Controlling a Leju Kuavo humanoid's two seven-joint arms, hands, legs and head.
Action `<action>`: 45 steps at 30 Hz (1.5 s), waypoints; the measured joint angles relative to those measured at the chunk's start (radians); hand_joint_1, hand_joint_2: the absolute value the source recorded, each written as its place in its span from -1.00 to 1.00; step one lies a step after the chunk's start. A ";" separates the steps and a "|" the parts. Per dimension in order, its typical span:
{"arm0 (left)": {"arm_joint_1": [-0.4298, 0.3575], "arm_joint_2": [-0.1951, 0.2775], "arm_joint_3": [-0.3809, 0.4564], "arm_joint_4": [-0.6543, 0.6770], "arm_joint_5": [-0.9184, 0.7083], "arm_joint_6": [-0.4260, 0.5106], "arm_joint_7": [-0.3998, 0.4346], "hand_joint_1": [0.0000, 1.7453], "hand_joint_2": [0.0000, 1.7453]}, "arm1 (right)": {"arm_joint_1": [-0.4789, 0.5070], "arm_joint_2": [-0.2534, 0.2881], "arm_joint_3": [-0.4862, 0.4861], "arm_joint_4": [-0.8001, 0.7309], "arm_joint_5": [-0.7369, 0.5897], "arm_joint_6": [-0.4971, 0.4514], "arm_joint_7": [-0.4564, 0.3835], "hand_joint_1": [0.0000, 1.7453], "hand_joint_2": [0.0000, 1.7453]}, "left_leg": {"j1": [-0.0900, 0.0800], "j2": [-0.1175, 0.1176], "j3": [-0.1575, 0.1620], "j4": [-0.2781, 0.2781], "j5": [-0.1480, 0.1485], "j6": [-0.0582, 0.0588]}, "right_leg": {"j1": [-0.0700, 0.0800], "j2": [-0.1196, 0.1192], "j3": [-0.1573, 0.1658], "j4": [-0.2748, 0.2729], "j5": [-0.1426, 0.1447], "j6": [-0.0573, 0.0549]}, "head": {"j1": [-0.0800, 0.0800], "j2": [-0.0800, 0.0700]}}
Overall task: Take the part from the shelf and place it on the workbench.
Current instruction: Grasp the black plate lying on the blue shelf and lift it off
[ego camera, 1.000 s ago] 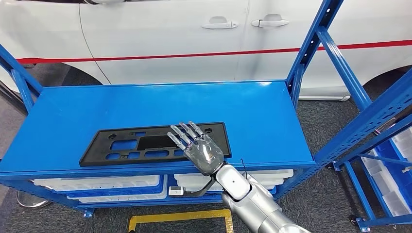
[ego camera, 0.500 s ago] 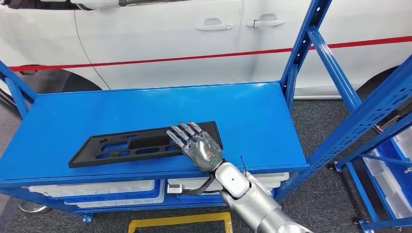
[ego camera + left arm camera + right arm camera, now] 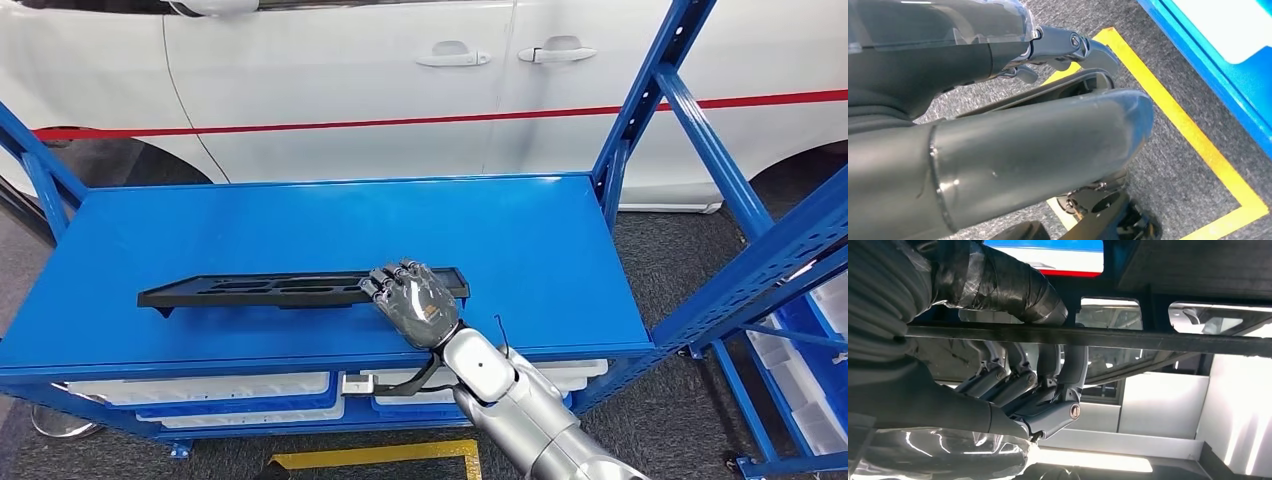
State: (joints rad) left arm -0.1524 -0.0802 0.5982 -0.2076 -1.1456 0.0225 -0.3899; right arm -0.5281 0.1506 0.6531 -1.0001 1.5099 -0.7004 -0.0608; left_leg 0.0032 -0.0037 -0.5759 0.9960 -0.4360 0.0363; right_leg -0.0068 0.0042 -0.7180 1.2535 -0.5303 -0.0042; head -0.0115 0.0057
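Observation:
The part is a long black plastic panel [image 3: 255, 291] with several cut-outs. It is raised off the blue shelf top [image 3: 300, 220] and seen nearly edge-on, tilted steeply with its near edge up. My right hand [image 3: 410, 303] grips its right end, fingers curled over the near edge. In the right wrist view the panel's rim [image 3: 1158, 338] crosses the picture, with the thumb [image 3: 998, 282] on one side and the fingers [image 3: 1048, 375] wrapped around the other. My left hand [image 3: 1018, 115] hangs over the grey floor, fingers straight and holding nothing.
A white car [image 3: 400, 90] with a red stripe stands close behind the shelf. Blue uprights [image 3: 690, 120] rise at the right and a blue post [image 3: 35, 170] at the left. White bins [image 3: 200, 390] sit under the shelf top. Yellow floor tape [image 3: 370, 455] lies by my feet.
The panel lay flat on the shelf with my right hand spread over its right end. Now the fingers have curled around it and it is lifted, seen edge-on.

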 joint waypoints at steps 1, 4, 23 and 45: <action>0.000 -0.001 0.000 0.000 0.002 0.001 -0.001 -1.00 -1.00 | -0.001 -0.001 0.000 -0.006 0.001 0.000 0.000 1.00 1.00 | 0.000 -0.001 0.000 0.006 -0.004 -0.002 | 0.000 0.000 0.030 -0.061 0.035 -0.002 | 0.000 0.000; -0.006 -0.002 -0.001 -0.002 0.009 0.004 -0.003 -1.00 -1.00 | -0.004 -0.002 0.000 -0.021 0.004 0.000 0.003 1.00 1.00 | -0.004 -0.002 -0.009 0.025 -0.016 -0.016 | 0.003 0.000 0.092 -0.191 0.075 -0.009 | 0.000 0.000; 0.001 0.000 -0.015 -0.007 0.042 0.057 -0.024 -1.00 -1.00 | 0.058 0.021 -0.113 -0.390 -0.078 0.000 -0.219 1.00 1.00 | -0.004 -0.002 -0.021 0.014 0.001 -0.016 | 0.004 0.001 0.099 -0.199 0.060 -0.015 | 0.000 0.000; 0.036 0.004 -0.024 -0.007 0.042 0.099 -0.048 -1.00 1.00 | 0.164 0.192 -0.422 -0.913 -0.423 0.002 -0.626 1.00 1.00 | 0.007 -0.002 -0.142 0.304 -0.136 -0.052 | 0.001 -0.001 0.099 -0.191 0.057 -0.037 | -0.001 0.000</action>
State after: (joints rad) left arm -0.1167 -0.0763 0.5739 -0.2144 -1.1031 0.1214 -0.4382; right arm -0.3644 0.3424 0.2316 -1.9129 1.0866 -0.6989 -0.6873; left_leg 0.0099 -0.0053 -0.7177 1.2999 -0.5720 -0.0154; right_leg -0.0061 0.0028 -0.6192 1.0628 -0.4728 -0.0414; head -0.0122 0.0057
